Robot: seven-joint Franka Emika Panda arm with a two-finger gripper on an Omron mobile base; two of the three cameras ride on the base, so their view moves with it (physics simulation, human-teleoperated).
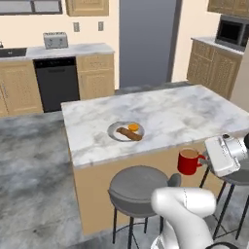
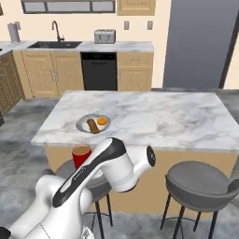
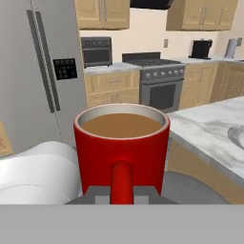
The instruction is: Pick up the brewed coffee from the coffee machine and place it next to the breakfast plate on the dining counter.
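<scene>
While brimming brown, glossy red cylindrical mug (image 3: pixel 122 145)

You have: one red mug of coffee (image 1: pixel 188 161); one breakfast plate (image 1: pixel 126 131); one dining counter (image 1: pixel 189 114); two grey stools (image 2: pixel 200 181); one toaster (image 1: pixel 55 40); one dishwasher (image 1: pixel 57 83); one refrigerator (image 2: pixel 201 43).

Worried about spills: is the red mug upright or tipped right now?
Upright. The red mug shows a level rim and level brown coffee in the hand view, and stands straight in the left base view.
</scene>
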